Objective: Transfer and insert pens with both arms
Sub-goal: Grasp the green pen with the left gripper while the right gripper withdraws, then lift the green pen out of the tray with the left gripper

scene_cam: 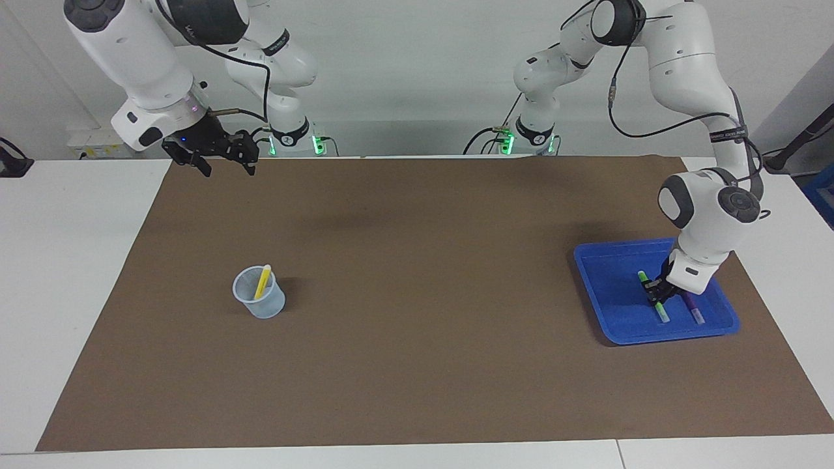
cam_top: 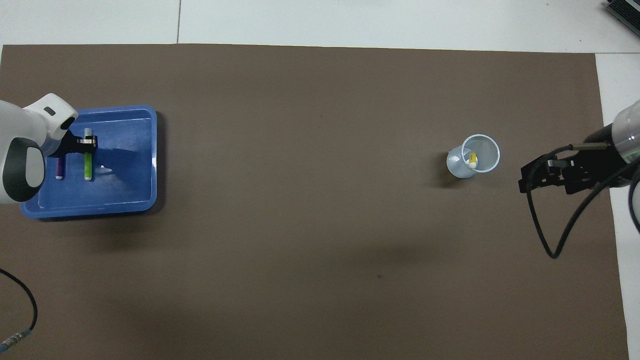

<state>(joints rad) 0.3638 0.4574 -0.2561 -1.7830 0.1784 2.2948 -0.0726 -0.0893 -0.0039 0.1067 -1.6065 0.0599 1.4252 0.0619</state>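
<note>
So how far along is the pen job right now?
One pen is done: the yellow pen stands in the clear cup. The left gripper is shut on the green pen in the blue tray. The purple pen remains. The right gripper waits, raised.

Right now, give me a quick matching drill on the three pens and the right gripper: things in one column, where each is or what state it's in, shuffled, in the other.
Things:
1. yellow pen
2. green pen
3. purple pen
4. right gripper

Places or states:
A. lying loose in the blue tray
B. raised over the mat's edge, holding nothing
C. gripped by the shut left gripper, in the tray
D. standing tilted in the clear cup

Pairs: 1-D, 2-C, 3-A, 4-B
</note>
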